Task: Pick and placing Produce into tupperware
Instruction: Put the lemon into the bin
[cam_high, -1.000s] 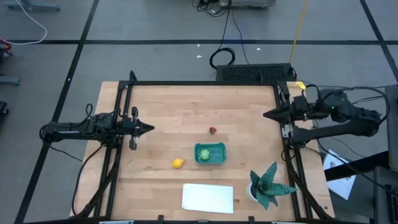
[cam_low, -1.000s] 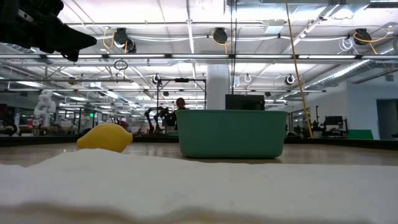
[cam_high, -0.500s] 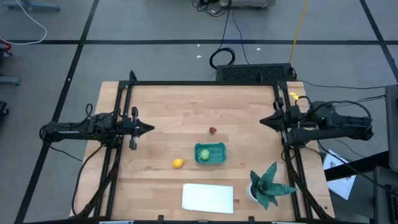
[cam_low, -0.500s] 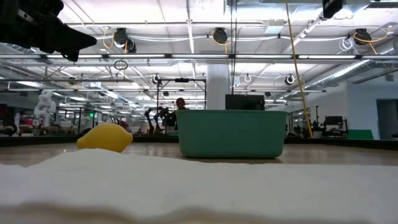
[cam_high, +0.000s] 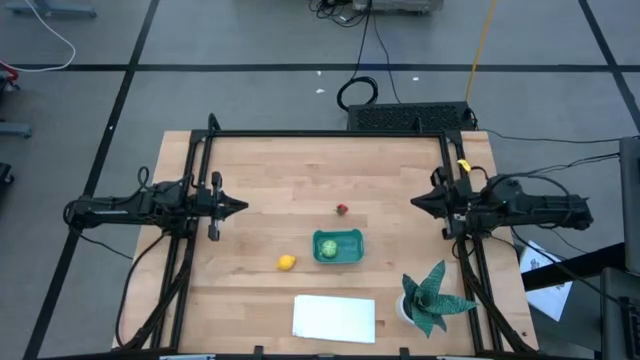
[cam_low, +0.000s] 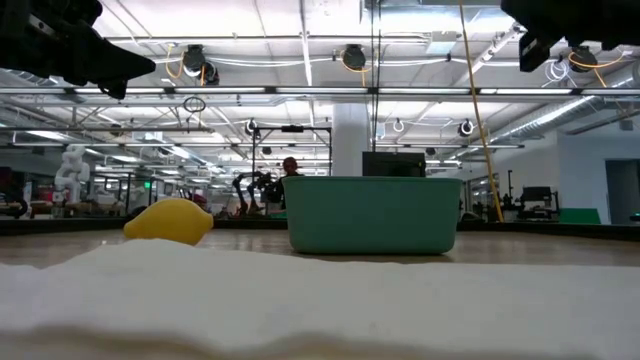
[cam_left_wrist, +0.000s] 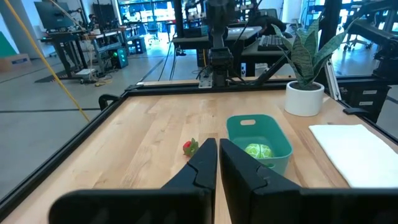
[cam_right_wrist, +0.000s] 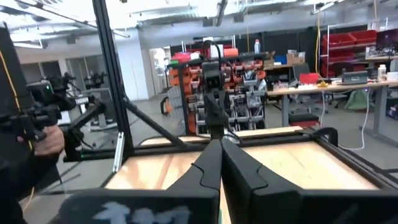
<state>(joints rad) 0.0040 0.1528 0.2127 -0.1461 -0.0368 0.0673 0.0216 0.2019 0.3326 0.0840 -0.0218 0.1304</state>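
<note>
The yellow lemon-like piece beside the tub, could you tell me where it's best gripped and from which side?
Probably from straight above, closing across the narrow middle of the yellow lemon. It lies on its side on bare wood, clear of the teal tub, so both fingers have room. The left end effector is nearer.

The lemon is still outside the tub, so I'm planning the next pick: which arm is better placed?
Left. Its end effector is nearer the lemon; from the right end effector the tub lies between.

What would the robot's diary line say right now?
green ball: inside tub | lemon: on table | red piece: on table | left gripper: shut, waiting | right gripper: shut, empty
</note>
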